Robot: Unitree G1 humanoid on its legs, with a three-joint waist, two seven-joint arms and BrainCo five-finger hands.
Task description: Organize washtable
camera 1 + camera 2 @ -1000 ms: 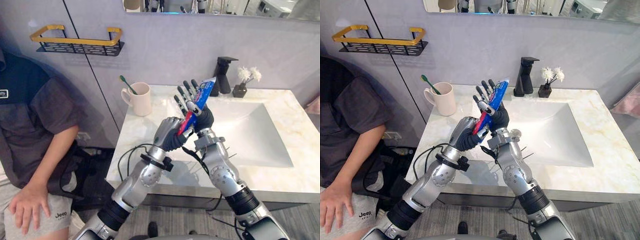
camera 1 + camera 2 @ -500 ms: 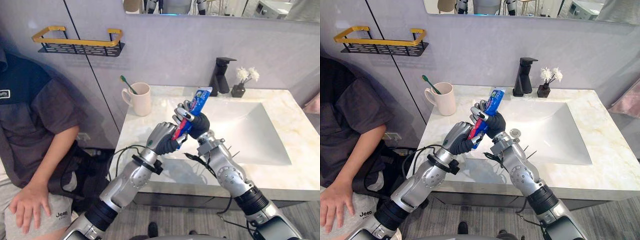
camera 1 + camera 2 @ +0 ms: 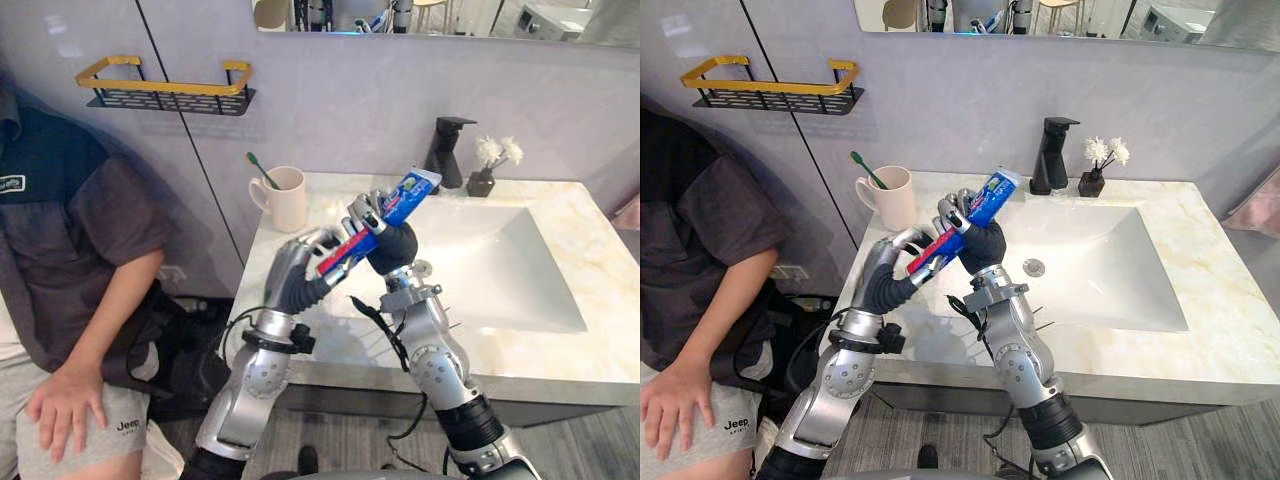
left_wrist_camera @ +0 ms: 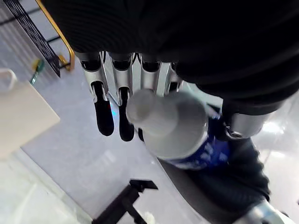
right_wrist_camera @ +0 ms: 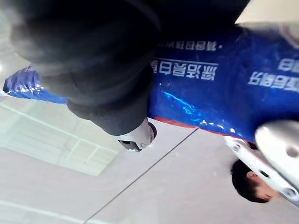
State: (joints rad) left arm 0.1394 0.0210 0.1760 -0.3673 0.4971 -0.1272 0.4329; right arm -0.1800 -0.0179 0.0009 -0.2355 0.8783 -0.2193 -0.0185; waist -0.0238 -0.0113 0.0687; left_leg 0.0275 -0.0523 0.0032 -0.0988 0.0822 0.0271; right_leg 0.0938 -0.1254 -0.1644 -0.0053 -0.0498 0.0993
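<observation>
A blue and red toothpaste tube (image 3: pixel 397 198) slants up over the marble washtable (image 3: pixel 560 350), over the left part of the sink. My right hand (image 3: pixel 390 245) is shut on its middle, fingers curled round it. My left hand (image 3: pixel 290 272) stands just left of the tube's red lower end, with its fingers (image 4: pixel 103 116) straight and apart from the tube. The tube's white cap (image 4: pixel 161 122) points toward that palm in the left wrist view. The blue tube body (image 5: pixel 224 88) shows past my right hand's cover. A cream cup (image 3: pixel 290 198) holding a green toothbrush (image 3: pixel 260 171) stands at the back left of the counter.
The white sink basin (image 3: pixel 500 260) lies to the right, with a black faucet (image 3: pixel 445 150) and a small vase of white flowers (image 3: pixel 485 172) behind it. A black and gold wall shelf (image 3: pixel 165 85) hangs at upper left. A seated person (image 3: pixel 70 260) is left of the washtable.
My right hand's fingers closed round the tube, then my left hand opened and let go of its lower end. The tube is now in the right hand alone.
</observation>
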